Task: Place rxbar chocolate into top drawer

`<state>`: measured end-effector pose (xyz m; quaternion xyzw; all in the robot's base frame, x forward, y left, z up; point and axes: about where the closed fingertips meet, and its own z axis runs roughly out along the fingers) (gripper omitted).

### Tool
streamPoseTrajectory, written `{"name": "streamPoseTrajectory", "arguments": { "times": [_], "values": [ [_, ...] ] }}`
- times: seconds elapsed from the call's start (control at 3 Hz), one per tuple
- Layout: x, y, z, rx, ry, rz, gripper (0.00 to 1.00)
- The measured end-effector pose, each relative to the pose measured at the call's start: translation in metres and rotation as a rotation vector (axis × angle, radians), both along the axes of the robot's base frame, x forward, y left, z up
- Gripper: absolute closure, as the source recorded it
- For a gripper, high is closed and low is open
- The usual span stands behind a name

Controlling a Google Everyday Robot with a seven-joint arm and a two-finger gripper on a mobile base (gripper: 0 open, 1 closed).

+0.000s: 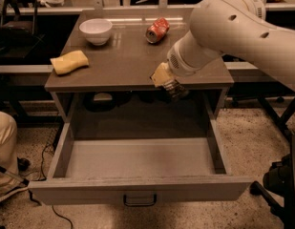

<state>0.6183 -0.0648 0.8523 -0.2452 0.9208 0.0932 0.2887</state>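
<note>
status: the top drawer (137, 189) stands pulled out, with nothing lying in it. my gripper (174, 87) hangs just past the front edge of the table (123, 66), above the rear of the drawer, pinched on the rxbar chocolate (178, 91). done, by my judgement: pickup and lift. remaining: lower and release inside. the bar's long axis appears tilted, upper left down to lower right; its lettering is not discernible.

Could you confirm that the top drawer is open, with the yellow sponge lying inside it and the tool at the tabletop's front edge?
No: the camera view shows the yellow sponge on the tabletop's left side, not inside. The top drawer is open, and the tool is at the tabletop's front edge.
</note>
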Motion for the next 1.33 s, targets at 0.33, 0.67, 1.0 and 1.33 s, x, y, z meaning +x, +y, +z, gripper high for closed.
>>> {"name": "streamPoseTrajectory", "arguments": {
  "times": [0.33,0.67,1.0,1.33],
  "values": [
    [-0.044,-0.015,-0.011,-0.029,0.025,0.074,1.0],
    [-0.073,-0.018,-0.062,-0.08,0.118,0.118,1.0],
    [-0.074,-0.011,-0.103,-0.095,0.181,0.106,1.0],
    [-0.057,0.002,-0.145,-0.073,0.202,0.046,0.82]
  ]
}}
